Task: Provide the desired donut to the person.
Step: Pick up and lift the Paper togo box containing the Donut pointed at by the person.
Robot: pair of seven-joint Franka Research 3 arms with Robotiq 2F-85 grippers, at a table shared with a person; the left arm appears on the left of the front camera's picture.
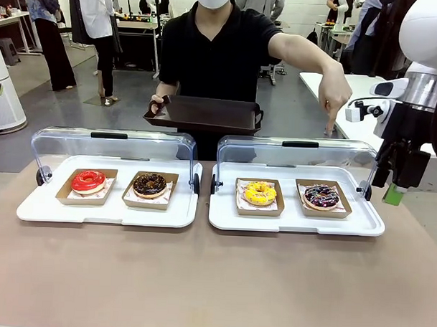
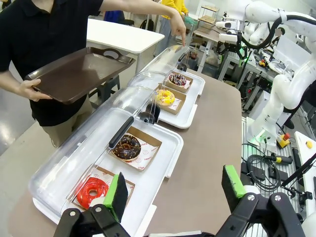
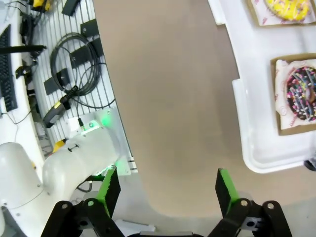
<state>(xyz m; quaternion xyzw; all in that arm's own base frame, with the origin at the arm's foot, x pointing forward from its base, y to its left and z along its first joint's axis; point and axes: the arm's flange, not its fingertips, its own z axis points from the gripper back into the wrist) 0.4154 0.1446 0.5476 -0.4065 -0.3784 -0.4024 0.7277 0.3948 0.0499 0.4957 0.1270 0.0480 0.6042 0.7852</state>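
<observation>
Green pads [image 2: 117, 195] of the left gripper [image 2: 175, 190] stand wide apart in its wrist view and hold nothing. Just beyond one pad lies the red donut [image 2: 92, 191] on the nearer white tray [image 2: 168, 143], and one place farther lies the chocolate donut [image 2: 127, 146], each in its own cardboard dish [image 2: 150, 140]. Farther along from this gripper comes the second white tray [image 2: 193, 104] with the yellow donut [image 2: 166, 97] and then the sprinkled donut [image 2: 177, 79], the farthest of the four. Both clear lids [image 2: 94, 133] are rolled back to the person's side. The right gripper [image 3: 167, 191] is wide open and empty as well. Its wrist view looks down on the brown table [image 3: 173, 98], with a corner of the second white tray ahead and to one side. There the sprinkled donut is cut by the picture's edge, and only a small part of the yellow donut shows at the top. The front view gives what the wrist views do not: the right gripper hangs beside the end of the second white tray, nearest to the sprinkled donut, though its jaws are hard to make out there. Beyond the trays the person [image 1: 215, 56] holds a bare brown tray [image 1: 206, 113] in one hand. The pointing hand [image 1: 334, 96] aims a finger down at the lid behind the sprinkled donut.
</observation>
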